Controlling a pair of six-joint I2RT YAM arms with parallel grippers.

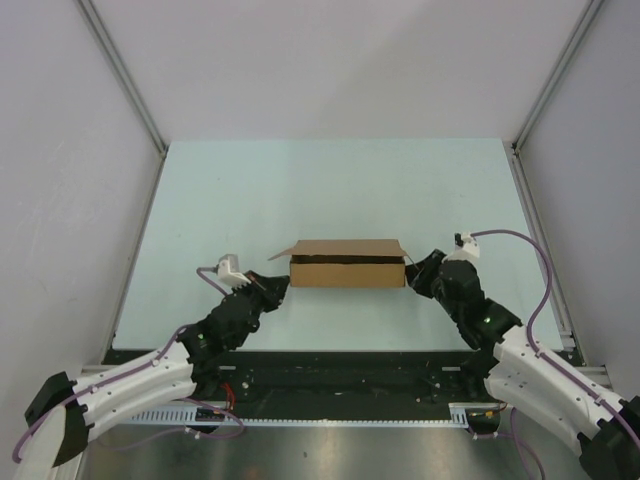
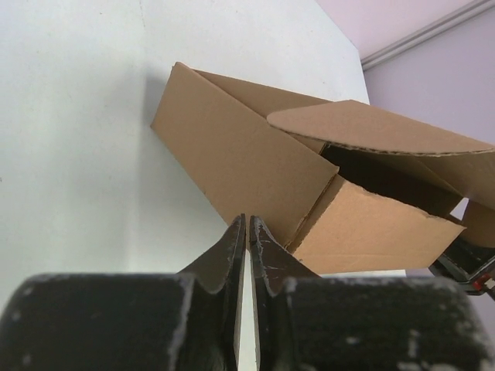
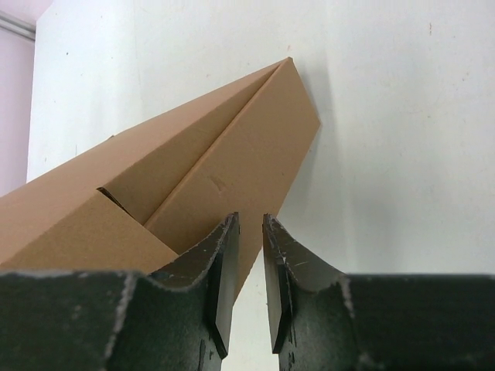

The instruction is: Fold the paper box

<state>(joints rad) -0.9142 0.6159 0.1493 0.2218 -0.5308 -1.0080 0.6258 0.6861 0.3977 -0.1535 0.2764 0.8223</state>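
The paper box (image 1: 347, 263) is a brown cardboard carton lying mid-table, its lid flap partly raised. In the left wrist view the box (image 2: 232, 154) shows a dark opening under the lifted flap. My left gripper (image 1: 280, 283) sits at the box's left end. Its tips (image 2: 247, 220) are shut with nothing between them, just short of the near corner. At the box's right end my right gripper (image 1: 413, 275) has its jaws a little apart (image 3: 250, 218). They are empty and sit just before the lower edge of the box (image 3: 232, 147).
White walls with aluminium posts (image 1: 125, 80) enclose the pale table (image 1: 330, 180) on three sides. A black rail (image 1: 330, 375) carrying the arm bases runs along the near edge. The right arm's tip (image 2: 464, 263) shows beyond the box in the left wrist view.
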